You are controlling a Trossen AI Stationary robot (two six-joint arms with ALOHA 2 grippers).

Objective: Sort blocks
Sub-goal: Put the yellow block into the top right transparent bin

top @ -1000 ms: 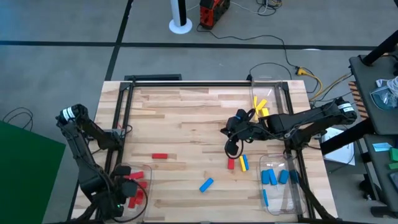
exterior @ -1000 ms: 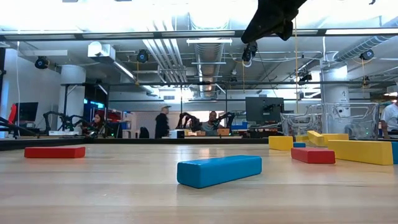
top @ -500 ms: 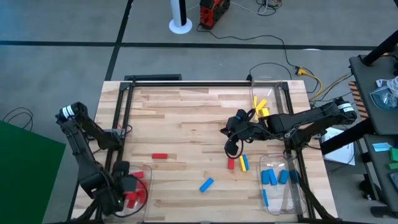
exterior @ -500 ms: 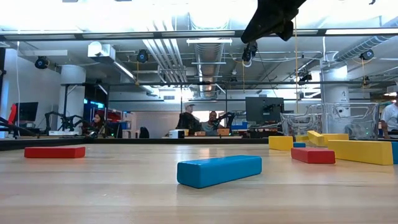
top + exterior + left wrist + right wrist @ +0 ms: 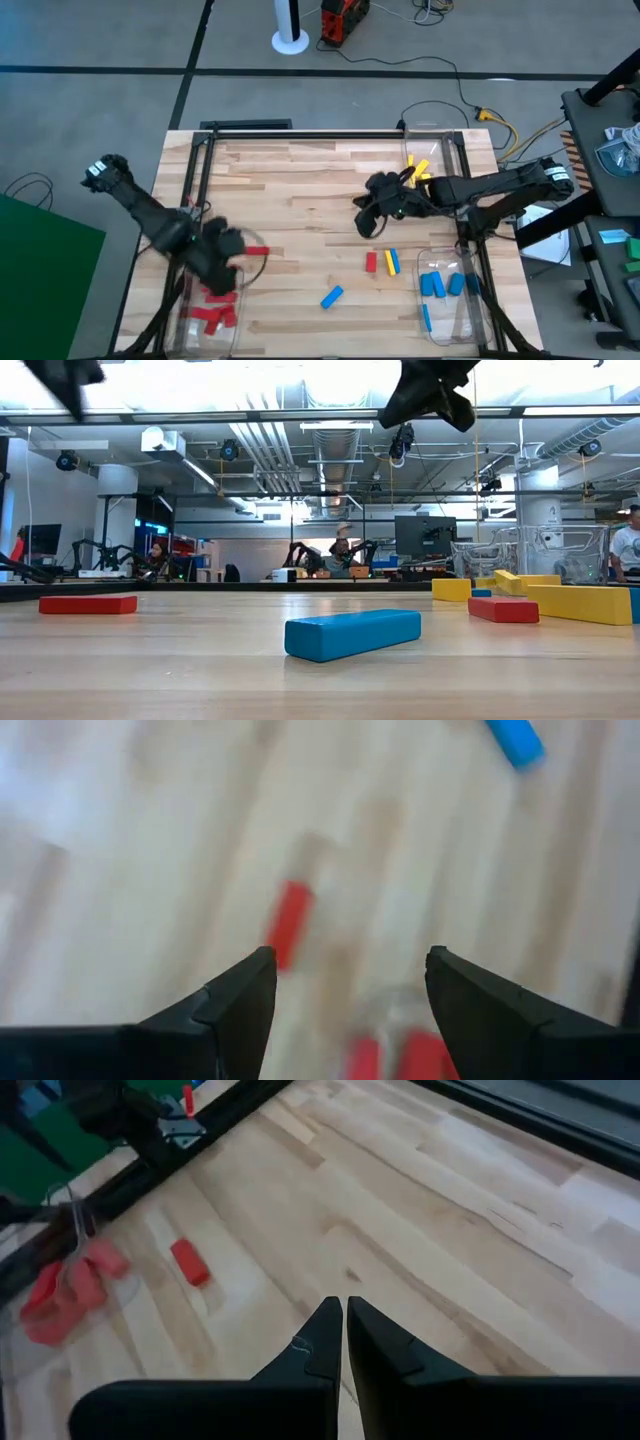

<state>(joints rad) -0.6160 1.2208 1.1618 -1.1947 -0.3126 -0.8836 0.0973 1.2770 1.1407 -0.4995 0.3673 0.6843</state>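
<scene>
Blocks still loose on the bench (image 5: 300, 180): a red block (image 5: 257, 251) just beyond the open, empty left hand (image 5: 222, 255), others near the closed right hand (image 5: 366, 215). Each looks light, rigid and smooth (likely best pinched across its narrow sides, mid-length).

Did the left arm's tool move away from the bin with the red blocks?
Yes. The left tool left the red-block bin and now sits farther up the table, beside the lone red block.

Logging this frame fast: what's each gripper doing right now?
Left gripper: open, empty, above the lone red block.
Right gripper: shut, holding nothing, over mid-table.
</scene>
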